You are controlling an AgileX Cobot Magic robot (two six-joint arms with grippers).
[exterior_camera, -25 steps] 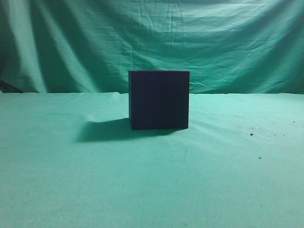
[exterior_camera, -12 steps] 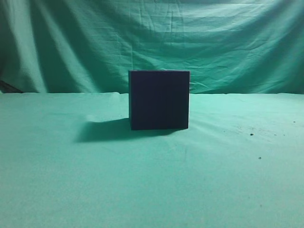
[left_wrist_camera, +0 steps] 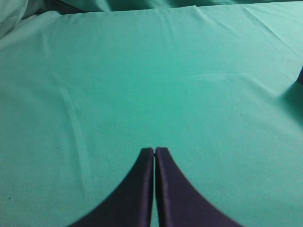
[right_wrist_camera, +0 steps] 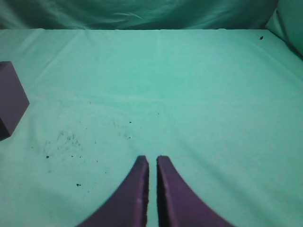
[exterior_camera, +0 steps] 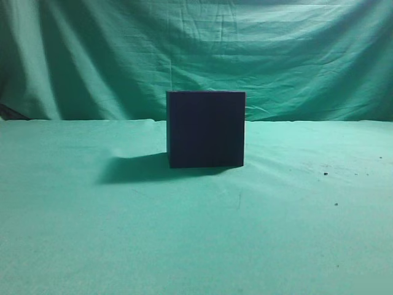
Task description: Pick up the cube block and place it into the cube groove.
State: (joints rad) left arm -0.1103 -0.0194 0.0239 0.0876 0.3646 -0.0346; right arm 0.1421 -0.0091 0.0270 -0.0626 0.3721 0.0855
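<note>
The cube groove point(exterior_camera: 206, 129), a large near-black square box, stands in the middle of the green table in the exterior view, with its opening unseen. Its corner shows at the left edge of the right wrist view point(right_wrist_camera: 10, 99), and a dark sliver shows at the right edge of the left wrist view point(left_wrist_camera: 300, 75). The cube block shows in no view. My left gripper point(left_wrist_camera: 155, 150) is shut and empty over bare cloth. My right gripper point(right_wrist_camera: 152, 159) is shut and empty, with a thin slit between its fingers, to the right of the box. Neither gripper shows in the exterior view.
A green cloth point(exterior_camera: 196, 233) covers the table, and a green curtain point(exterior_camera: 196, 49) hangs behind it. The box casts a shadow point(exterior_camera: 132, 169) to its left. Small dark specks point(right_wrist_camera: 66, 142) lie on the cloth at the right.
</note>
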